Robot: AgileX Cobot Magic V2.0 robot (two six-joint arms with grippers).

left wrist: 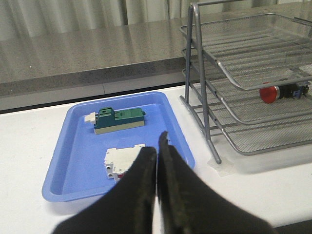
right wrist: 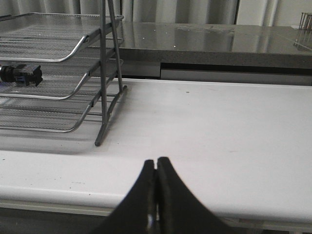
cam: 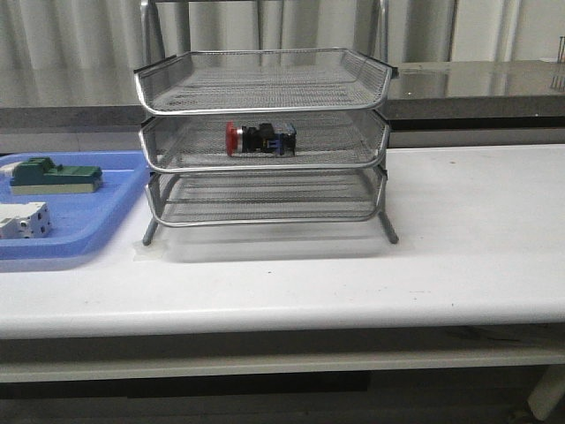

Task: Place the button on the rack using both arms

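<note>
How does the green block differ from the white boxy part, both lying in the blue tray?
Colour: the green block is dark green on a pale base, while the white boxy part is all white.
Shape: the green block is long and low; the white boxy part is more squat.
Place: the green block lies toward the far end of the blue tray, the white boxy part toward the near end.
Both rest flat in the tray, apart from each other.

The rack (cam: pixel 265 141) stands on the table (cam: pixel 459 238), toward its back edge. The button (cam: pixel 259 139) lies on its side in the rack's middle tier. Left of the rack, just beside its legs, sits a tray (cam: pixel 106 225) holding two parts: one block (cam: pixel 53 175) farther back, another (cam: pixel 24 220) nearer the front.
</note>
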